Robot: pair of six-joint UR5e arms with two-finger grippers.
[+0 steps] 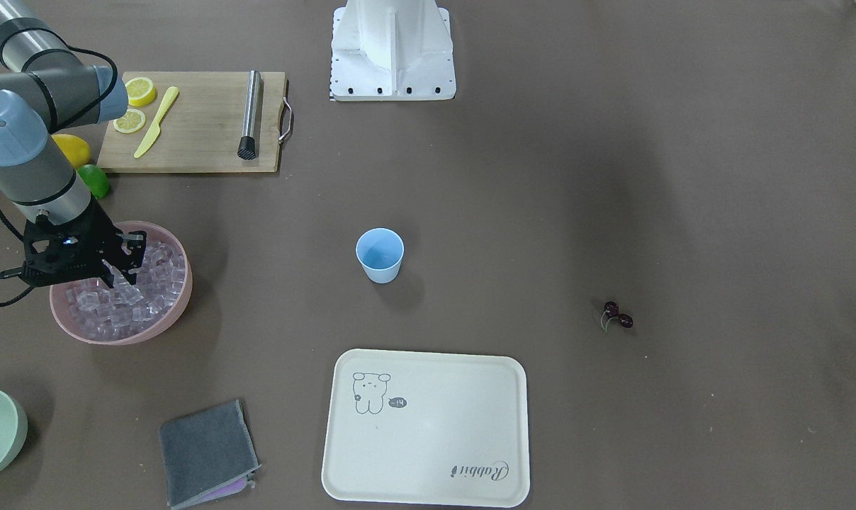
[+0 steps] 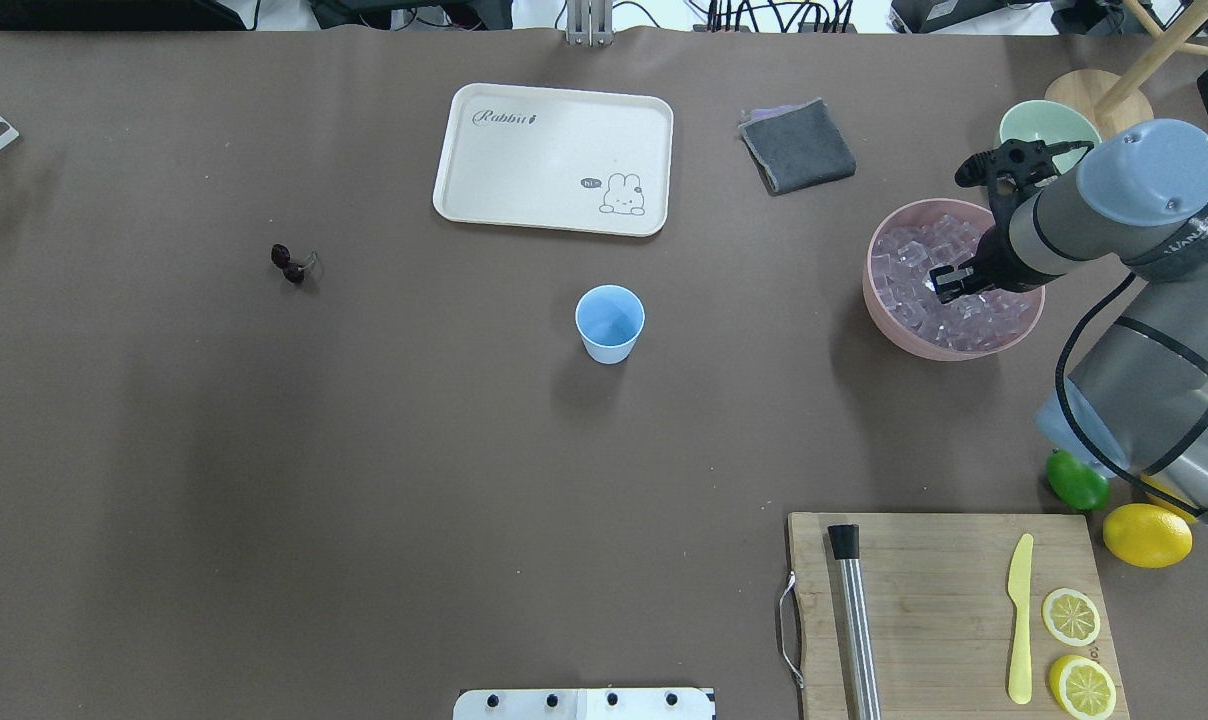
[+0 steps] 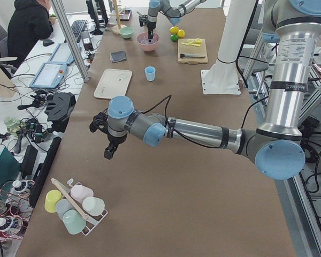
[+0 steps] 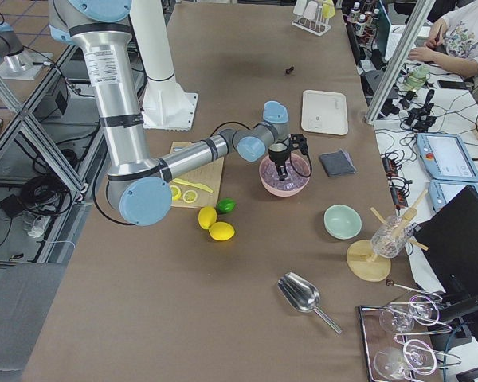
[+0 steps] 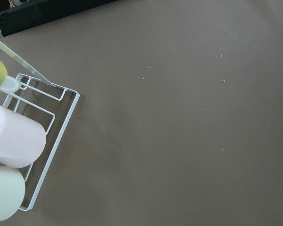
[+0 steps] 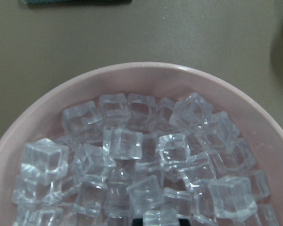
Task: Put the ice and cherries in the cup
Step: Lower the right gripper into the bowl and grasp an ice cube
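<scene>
Ice [image 6: 127,143] under right end effector [image 2: 949,285]

The right gripper [image 4: 280,165] on the near arm points down into the pink bowl [image 4: 293,191]; a lime [image 4: 225,205] lies at the bowl's eight o'clock.

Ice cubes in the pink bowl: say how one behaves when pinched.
The ice looks glassy and smooth-faced, so likely slippery and stiff. Cubes lie loosely heaped in the pink bowl, so neighbours probably shift. Small, so probably light.

Bright even light, soft shadows, sharp focus
</scene>
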